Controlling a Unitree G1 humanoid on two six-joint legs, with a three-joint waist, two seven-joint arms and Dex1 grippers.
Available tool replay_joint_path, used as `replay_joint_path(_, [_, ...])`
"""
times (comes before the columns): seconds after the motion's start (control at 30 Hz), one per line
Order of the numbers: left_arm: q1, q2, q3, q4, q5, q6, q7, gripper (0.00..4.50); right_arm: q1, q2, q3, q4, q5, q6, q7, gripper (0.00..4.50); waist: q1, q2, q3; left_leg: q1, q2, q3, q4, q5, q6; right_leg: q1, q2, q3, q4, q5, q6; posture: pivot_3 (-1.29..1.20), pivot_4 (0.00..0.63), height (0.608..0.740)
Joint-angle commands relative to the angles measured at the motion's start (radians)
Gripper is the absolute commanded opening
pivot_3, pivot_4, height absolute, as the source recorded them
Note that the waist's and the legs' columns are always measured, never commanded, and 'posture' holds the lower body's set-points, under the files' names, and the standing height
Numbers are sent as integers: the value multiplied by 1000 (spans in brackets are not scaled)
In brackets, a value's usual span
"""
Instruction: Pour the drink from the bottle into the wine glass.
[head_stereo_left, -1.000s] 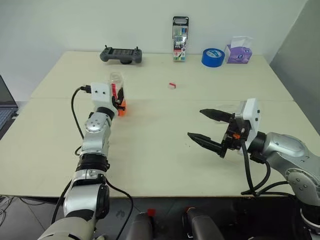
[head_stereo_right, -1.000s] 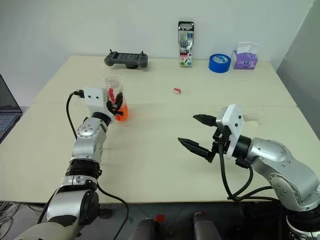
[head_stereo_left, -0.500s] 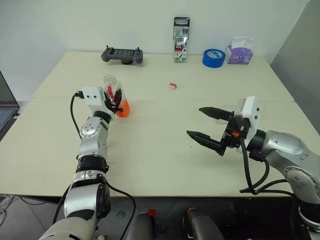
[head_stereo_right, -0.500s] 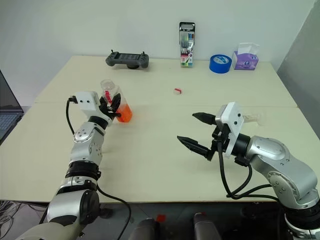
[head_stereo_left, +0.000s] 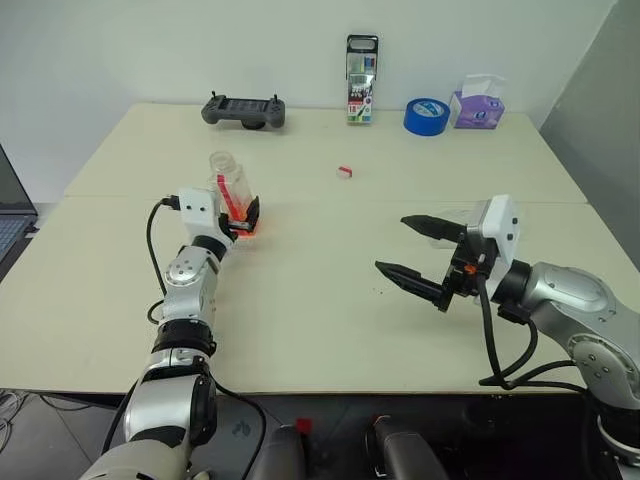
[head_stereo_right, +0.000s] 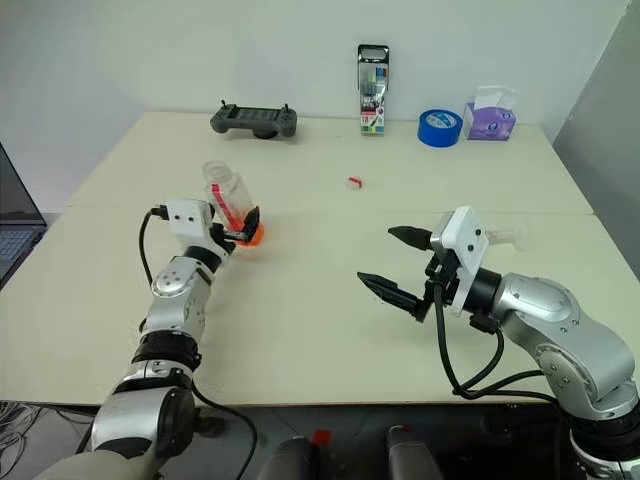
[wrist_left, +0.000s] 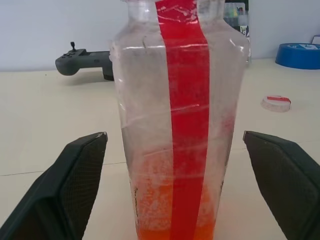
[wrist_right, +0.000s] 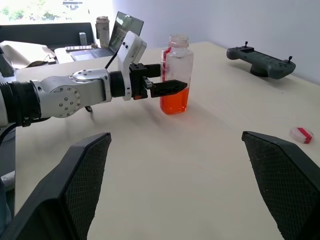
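Cream tabletop (head_stereo_left: 300, 320) carries, at ten o'clock from centre, the small clear plastic bottle (head_stereo_left: 232, 190) with red label strip, uncapped, orange-red drink (wrist_right: 174, 103) pooled low (upright between the left gripper (wrist_left: 192, 195)'s wide-spread, untouching fingers), while the right gripper (head_stereo_left: 418, 257) gapes empty at three o'clock.

head pair: high, looking forward and down over the table (head_stereo_left: 300, 300); both share the whole top
left wrist: low, level, tight on the bottle (wrist_left: 180, 125)
right wrist: low, facing across at the bottle, farther off
shared: bottle, controller (wrist_right: 260, 60)
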Motion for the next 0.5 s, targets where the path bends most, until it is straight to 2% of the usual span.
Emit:
replay_joint_path(0.03, [32,-7,-6,-80,5,1,24,4486,3,5,-19,-41,5,-4,-1,4500,0,0,0,0,0,0,0,0,0,0,0,0,0,0,0,0,150,740])
replay_joint_path(0.23, [174,-38,-19,-267,7,103,81,4486,24,6,-23,-63,9,7,-8,4500,0,0,0,0,2,0,0,0,0,0,0,2,0,2,-4,0,150,740])
replay_joint_path(0.37, [320,-34,-44,-467,26,222,97,4486,63,10,-53,-98,20,29,-50,4500,-1,0,0,1,2,0,-1,0,0,0,0,4,0,2,-4,0,150,740])
replay_joint_path(0.5, [411,40,-112,-680,0,346,-42,4486,115,-22,-69,-112,-31,37,-73,4500,-2,0,0,0,2,0,-1,0,0,0,0,4,0,2,-4,0,150,740])
